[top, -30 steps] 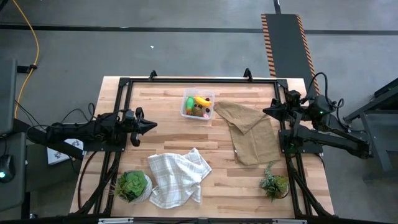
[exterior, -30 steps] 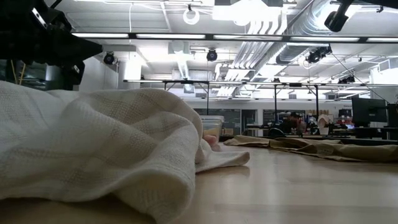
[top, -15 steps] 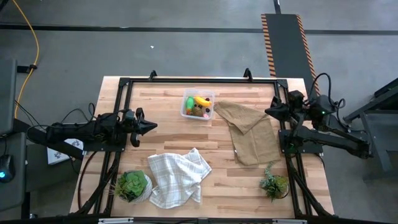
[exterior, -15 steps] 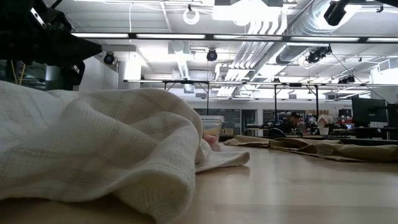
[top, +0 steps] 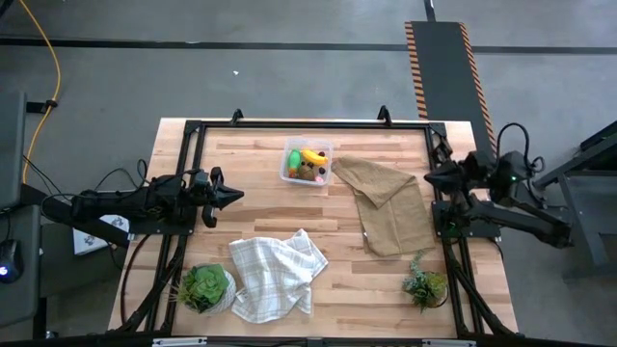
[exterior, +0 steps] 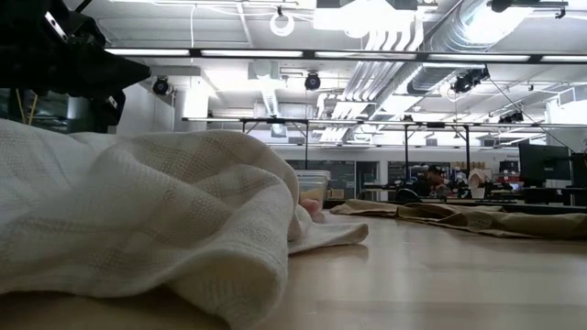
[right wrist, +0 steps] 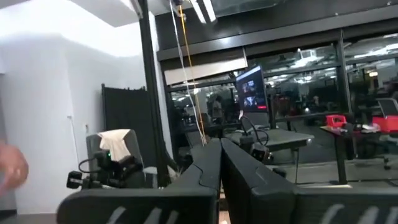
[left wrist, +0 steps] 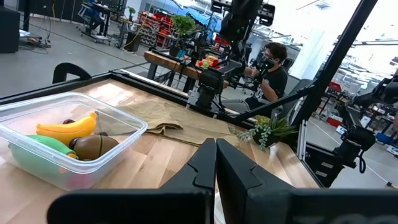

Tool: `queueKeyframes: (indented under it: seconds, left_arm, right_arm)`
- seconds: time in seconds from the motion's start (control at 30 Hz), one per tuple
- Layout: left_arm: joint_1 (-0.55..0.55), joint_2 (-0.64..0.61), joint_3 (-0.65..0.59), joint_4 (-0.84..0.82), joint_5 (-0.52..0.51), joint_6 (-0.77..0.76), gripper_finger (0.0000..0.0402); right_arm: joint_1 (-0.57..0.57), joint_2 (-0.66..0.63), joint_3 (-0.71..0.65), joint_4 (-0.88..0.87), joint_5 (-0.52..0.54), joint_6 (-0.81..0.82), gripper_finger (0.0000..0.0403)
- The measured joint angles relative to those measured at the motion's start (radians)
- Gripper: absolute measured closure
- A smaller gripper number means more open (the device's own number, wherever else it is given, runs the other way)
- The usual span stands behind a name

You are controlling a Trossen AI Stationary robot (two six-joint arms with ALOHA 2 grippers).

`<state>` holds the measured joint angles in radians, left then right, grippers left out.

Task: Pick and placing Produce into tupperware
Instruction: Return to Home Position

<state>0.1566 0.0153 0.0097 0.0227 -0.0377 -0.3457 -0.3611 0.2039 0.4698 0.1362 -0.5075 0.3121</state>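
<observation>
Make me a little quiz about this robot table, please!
1. True or false: the yellow banana lies inside the tupperware.
2. What lies just beside the tupperware? A) a tan cloth B) a blue plate C) a red book
3. How many potted plants stand on the table?
Key: 1 true; 2 A; 3 two.

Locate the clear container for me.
In the high view, the clear container sits top-centre on the table, just left of the tan cloth, banana inside.
</observation>
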Motion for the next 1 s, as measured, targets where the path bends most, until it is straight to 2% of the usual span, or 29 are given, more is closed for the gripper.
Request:
queueKeyframes:
  seconds: [0.1, 0.27, 0.37, 0.5, 0.67, 0.83, 1.0]
  left_arm:
    - [0.0, 0.0, 0.0, 0.0, 0.0, 0.0, 0.0401]
    - [0.0, 0.0, 0.0, 0.0, 0.0, 0.0, 0.0401]
    - [0.0, 0.0, 0.0, 0.0, 0.0, 0.0, 0.0401]
    - [0.0, 0.0, 0.0, 0.0, 0.0, 0.0, 0.0401]
    - [0.0, 0.0, 0.0, 0.0, 0.0, 0.0, 0.0401]
    - [0.0, 0.0, 0.0, 0.0, 0.0, 0.0, 0.0401]
    - [0.0, 0.0, 0.0, 0.0, 0.0, 0.0, 0.0401]
  right_arm:
    - [0.001, -0.062, -0.03, -0.021, 0.002, 0.004, 0.0403]
    - [0.003, -0.16, -0.113, -0.027, 0.176, 0.042, 0.0403]
    - [0.003, -0.192, -0.157, 0.011, 0.211, 0.04, 0.0403]
    - [0.014, -0.199, -0.22, 0.067, 0.212, 0.049, 0.0403]
    - [0.051, -0.197, -0.297, 0.147, 0.27, 0.01, 0.0403]
    - [0.094, -0.197, -0.388, 0.302, 0.33, -0.026, 0.0403]
    - [0.128, -0.197, -0.426, 0.369, 0.348, -0.052, 0.0403]
